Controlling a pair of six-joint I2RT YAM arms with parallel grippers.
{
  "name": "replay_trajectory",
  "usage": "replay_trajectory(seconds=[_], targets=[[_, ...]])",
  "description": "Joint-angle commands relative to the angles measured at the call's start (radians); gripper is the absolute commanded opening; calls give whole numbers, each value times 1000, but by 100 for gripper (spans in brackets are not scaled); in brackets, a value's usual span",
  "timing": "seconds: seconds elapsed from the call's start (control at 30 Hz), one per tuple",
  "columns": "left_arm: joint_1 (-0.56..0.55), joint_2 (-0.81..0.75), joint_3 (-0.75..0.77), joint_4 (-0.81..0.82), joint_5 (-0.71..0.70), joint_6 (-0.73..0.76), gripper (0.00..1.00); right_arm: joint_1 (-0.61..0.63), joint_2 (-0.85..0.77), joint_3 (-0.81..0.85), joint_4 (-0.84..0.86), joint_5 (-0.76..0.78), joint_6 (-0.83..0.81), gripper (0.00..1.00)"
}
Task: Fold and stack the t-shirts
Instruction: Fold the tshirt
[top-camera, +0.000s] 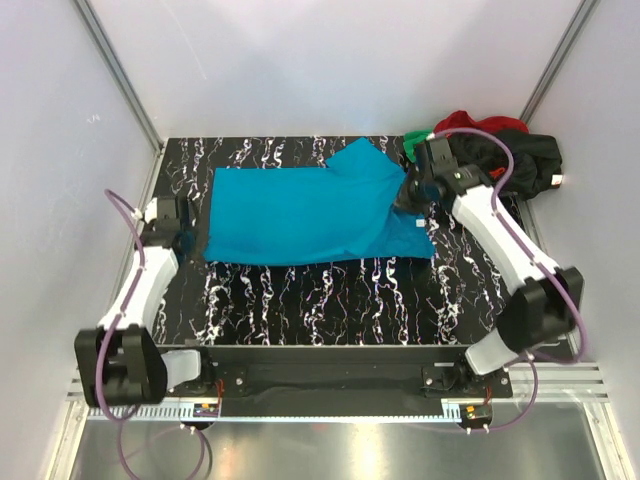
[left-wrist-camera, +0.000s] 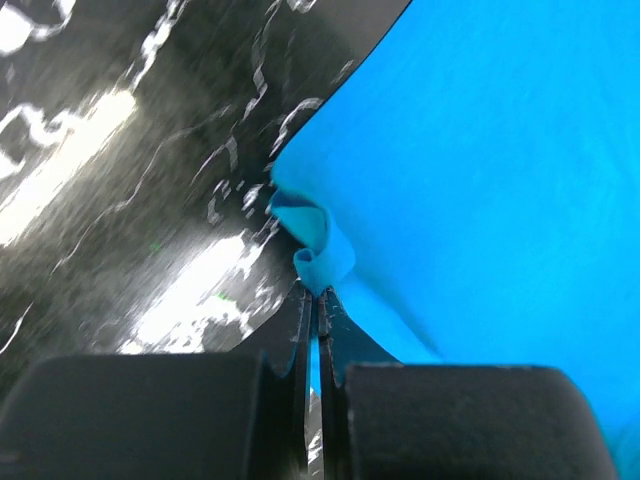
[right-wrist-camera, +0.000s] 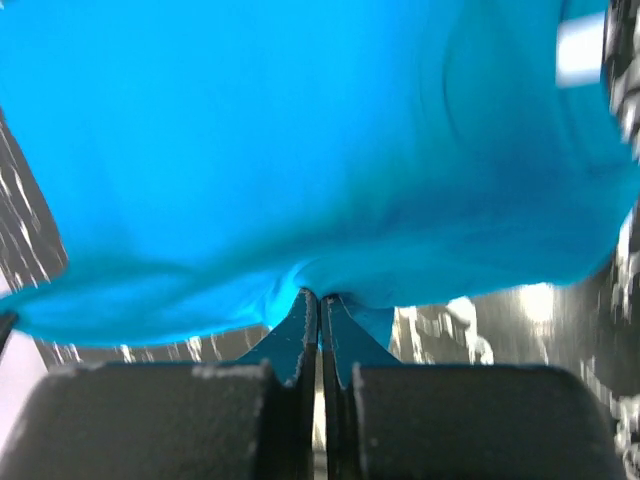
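The teal t-shirt (top-camera: 300, 215) was partly lifted off the desk (top-camera: 300, 300). The left gripper (left-wrist-camera: 318, 296) pinched its left edge. The right gripper (right-wrist-camera: 320, 300) was clamped on its right side.

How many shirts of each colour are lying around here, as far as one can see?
blue shirt, partly lifted: 1
red shirt, bunched at the back: 1
green shirt, bunched at the back: 1
black shirt, bunched at the back: 1
Total: 4 that show; the bunched ones may hide more.
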Motion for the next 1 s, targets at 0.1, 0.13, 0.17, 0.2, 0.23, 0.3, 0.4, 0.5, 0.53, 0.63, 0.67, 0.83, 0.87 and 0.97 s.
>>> replay_trajectory(seconds=[0.1,0.13,0.17,0.2,0.23,0.3,0.4,0.5,0.53,0.63,0.67,0.83,0.87,0.97], targets=[[34,282,241,39,51,25,0,-104,345,337,-19,-6,-121,0],[36,380,273,39,71,29,0,-113,400,389,-27,-43,-141,0],[39,434,346,38,94,57,8,-119,501,496,-35,-71,-162,2],[42,485,384,24,167,69,31,-121,546,550,-76,-74,-184,49],[45,562,414,16,217,86,69,-121,581,599,-116,-27,-193,62],[40,570,436,5,251,104,88,-121,605,639,-166,9,-198,88],[40,437,315,42,182,92,99,-121,499,489,-113,75,-187,91],[40,285,179,81,136,71,99,-121,340,261,-24,104,-160,91],[39,252,118,88,127,66,99,-121,259,197,5,99,-152,91],[48,157,9,116,101,55,99,-125,145,-79,100,72,-123,91],[51,143,-15,137,91,52,99,-128,129,-123,122,63,-118,91],[79,163,-99,220,129,32,98,-189,123,-290,200,-3,-118,88],[79,196,-98,235,136,32,92,-199,127,-295,203,-3,-122,87],[79,247,-86,262,140,28,90,-240,132,-312,227,-14,-130,86]])
